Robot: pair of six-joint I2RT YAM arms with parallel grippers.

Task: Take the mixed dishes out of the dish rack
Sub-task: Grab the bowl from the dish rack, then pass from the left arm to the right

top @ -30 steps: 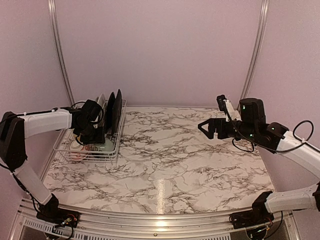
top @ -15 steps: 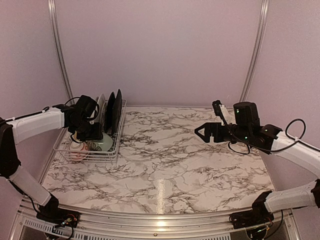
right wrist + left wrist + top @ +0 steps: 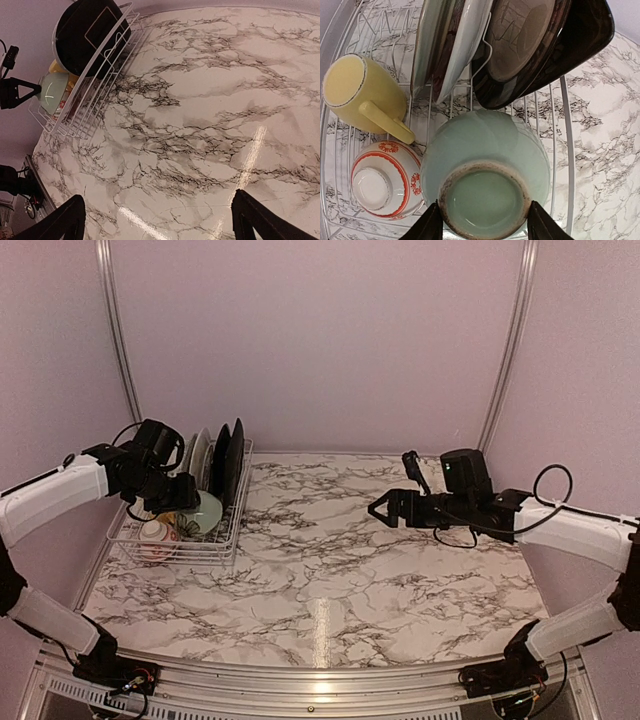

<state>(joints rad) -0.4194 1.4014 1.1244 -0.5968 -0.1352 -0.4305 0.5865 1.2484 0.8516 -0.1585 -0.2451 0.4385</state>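
Pale green bowl (image 3: 485, 165) is being lifted out of the dish rack (image 3: 566, 165), base toward the left hand (image 3: 484, 220), which clamps its foot; right hand (image 3: 378, 508), fingers apart, hangs well away over the counter (image 3: 330, 580).

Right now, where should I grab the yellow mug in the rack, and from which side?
Probably the handle, from above. The mug stands upside down, tilted, and the handle sticks out sideways as a narrow bar, easier to pinch than the wide body.
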